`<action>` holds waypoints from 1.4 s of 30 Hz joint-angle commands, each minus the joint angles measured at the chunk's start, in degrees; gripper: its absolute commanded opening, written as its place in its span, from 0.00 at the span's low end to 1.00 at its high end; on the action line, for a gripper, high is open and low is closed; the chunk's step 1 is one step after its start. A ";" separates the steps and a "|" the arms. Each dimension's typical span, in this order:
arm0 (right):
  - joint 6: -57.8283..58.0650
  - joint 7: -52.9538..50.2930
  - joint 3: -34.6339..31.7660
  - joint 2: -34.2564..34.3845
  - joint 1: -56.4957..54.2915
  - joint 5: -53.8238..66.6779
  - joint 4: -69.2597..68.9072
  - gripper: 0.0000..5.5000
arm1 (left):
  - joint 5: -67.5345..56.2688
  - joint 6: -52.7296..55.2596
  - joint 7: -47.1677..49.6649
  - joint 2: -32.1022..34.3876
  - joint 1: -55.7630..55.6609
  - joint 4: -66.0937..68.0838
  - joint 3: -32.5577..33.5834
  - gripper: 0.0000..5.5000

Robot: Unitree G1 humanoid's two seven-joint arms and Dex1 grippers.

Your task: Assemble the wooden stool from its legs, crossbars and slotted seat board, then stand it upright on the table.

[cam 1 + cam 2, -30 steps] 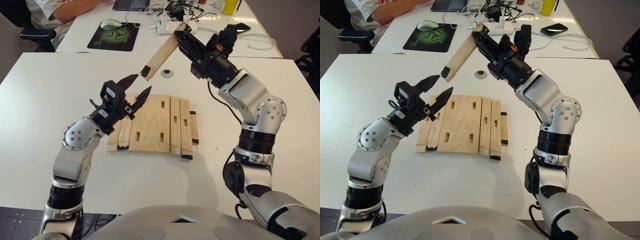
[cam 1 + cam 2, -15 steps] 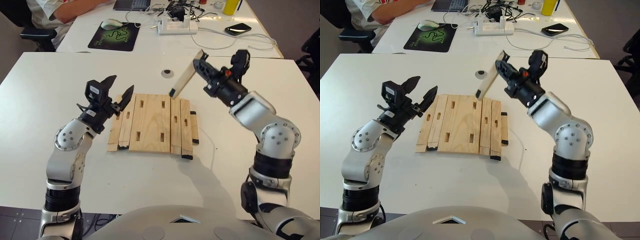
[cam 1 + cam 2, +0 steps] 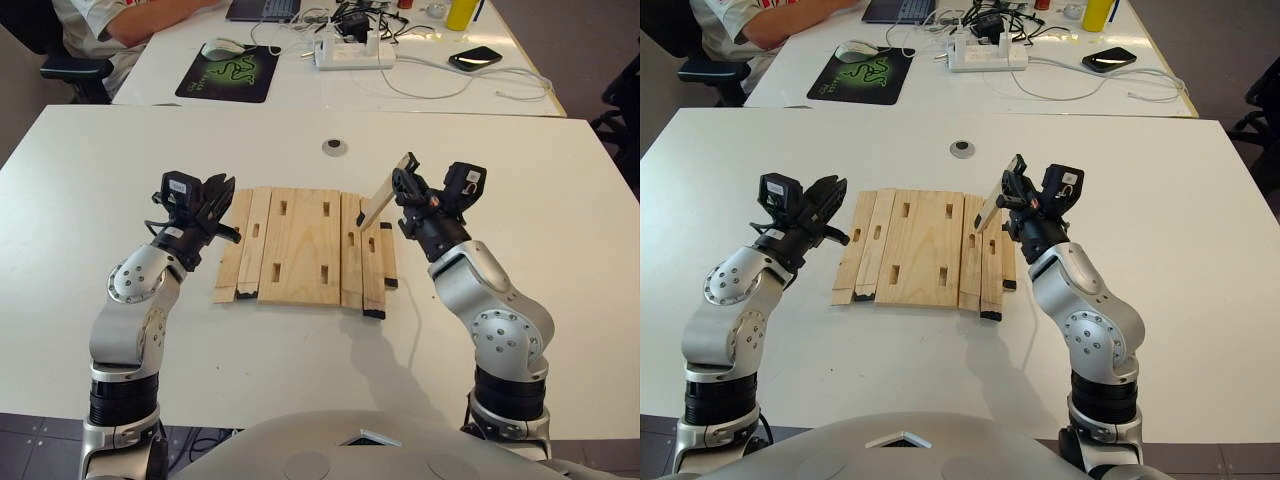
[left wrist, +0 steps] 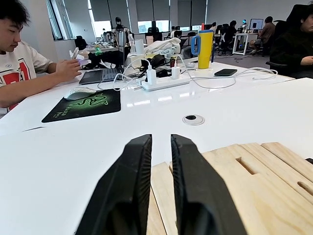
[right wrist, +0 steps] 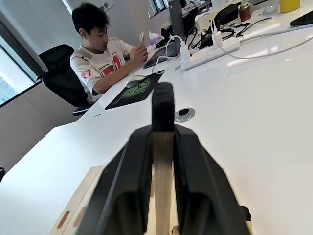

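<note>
The slotted seat board (image 3: 305, 245) lies flat mid-table, with wooden slats (image 3: 240, 250) along its left side and more slats with black end caps (image 3: 364, 258) along its right. My right gripper (image 3: 403, 186) is shut on a wooden leg (image 3: 380, 197). The leg slants down to the left, its black-capped lower end just above the right slats. The right wrist view shows the leg (image 5: 163, 147) clamped between the fingers. My left gripper (image 3: 218, 192) hovers at the far left corner of the slats, shut with nothing in it; its fingers (image 4: 139, 161) stand almost together.
A round cable grommet (image 3: 333, 147) sits in the table beyond the boards. On the far table are a mouse pad (image 3: 227, 72), a power strip (image 3: 355, 52), cables and a phone (image 3: 475, 57). Bare white tabletop (image 3: 100, 180) lies on both sides.
My right arm has drawn back and lowered the leg from high over the far edge to the right slats. My left gripper has shut and shifted left.
</note>
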 commanded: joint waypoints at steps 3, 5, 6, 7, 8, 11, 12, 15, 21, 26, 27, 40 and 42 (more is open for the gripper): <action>-0.99 -2.94 4.34 4.00 2.99 -7.66 -3.38 0.08 | 0.12 3.44 0.08 0.87 -1.09 -0.57 -0.54 0.00; -1.27 -3.03 6.26 4.66 3.62 -10.35 -4.31 0.08 | 0.04 4.64 0.32 0.72 -1.51 -0.61 -0.63 0.00; -1.40 -2.87 6.88 4.91 3.77 -11.40 -4.54 0.08 | 0.13 5.20 0.78 0.53 -1.69 -0.62 -0.50 0.00; -1.54 -2.52 7.42 5.08 3.83 -12.35 -4.61 0.08 | 0.19 6.05 1.41 0.26 -1.82 -0.79 -0.32 0.00; -1.85 -2.19 8.02 5.19 3.85 -13.56 -4.58 0.08 | 0.02 6.61 1.67 0.06 -1.91 -0.87 -0.13 0.00; -3.31 -0.94 9.99 5.19 3.90 -17.57 -3.28 0.08 | -0.78 7.89 3.13 -1.45 -2.14 -0.75 0.58 0.00; -3.82 -0.37 10.52 5.10 3.81 -18.74 -2.50 0.08 | -0.96 8.08 4.14 -2.43 -2.16 -0.62 1.01 0.00; -5.45 2.09 11.31 4.80 3.31 -21.34 -0.20 0.08 | -1.24 8.67 6.46 -4.76 -1.30 -0.99 1.36 0.00; -8.11 6.81 12.42 4.25 3.83 -25.27 2.93 0.08 | -1.27 8.50 8.78 -6.94 0.12 -1.93 1.71 0.00; -9.62 7.82 13.17 5.62 5.53 -27.72 3.83 0.08 | -1.31 8.69 9.47 -7.22 -0.48 -1.84 1.87 0.00; -9.89 7.42 13.41 6.13 6.07 -28.34 3.79 0.08 | -1.37 8.86 9.36 -7.04 -0.73 -1.74 1.95 0.00; -15.79 2.38 13.75 15.31 11.06 -34.51 6.09 0.08 | -1.50 10.70 5.70 -3.60 -5.53 1.28 1.46 0.00; -17.00 1.67 13.83 16.36 11.00 -34.58 6.89 0.08 | -1.40 10.72 5.23 -3.31 -6.09 1.61 1.30 0.00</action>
